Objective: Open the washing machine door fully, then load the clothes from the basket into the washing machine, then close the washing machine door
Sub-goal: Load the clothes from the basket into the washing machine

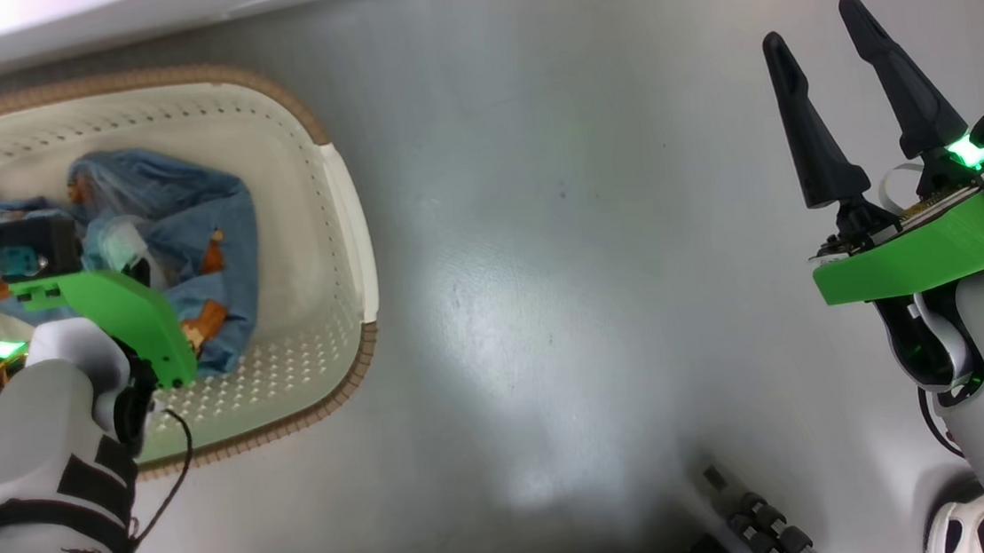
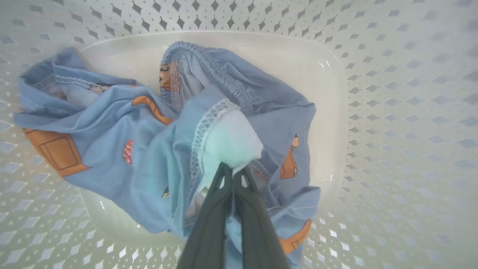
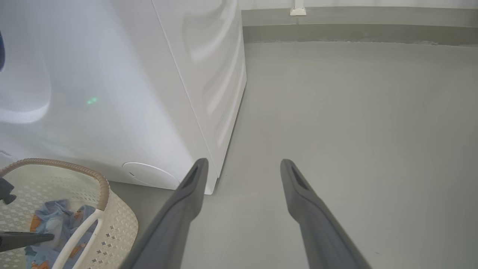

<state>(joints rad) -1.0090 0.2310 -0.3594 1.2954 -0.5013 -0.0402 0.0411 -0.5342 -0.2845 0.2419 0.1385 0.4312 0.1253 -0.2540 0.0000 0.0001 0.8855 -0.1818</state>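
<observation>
Dark fingers (image 2: 209, 224) of the left gripper (image 2: 233, 172) rose closest to the lens, pressed together and pinching a pale, stitched fold of the light blue garment (image 2: 112, 127) with orange cartoon prints. That garment lay crumpled on the bottom of the basket (image 2: 392, 112), inside its perforated cream-white walls, with the gripper pointing down into it from above. The right gripper (image 3: 244, 166) hung well apart from the basket, outside its brown woven-look rim, over the glossy grey floor (image 3: 354, 130), its fingers spread wide and holding nothing. The washing machine (image 3: 112, 93) stood just behind the basket, its white front panel and one corner rising close beside the rim.
</observation>
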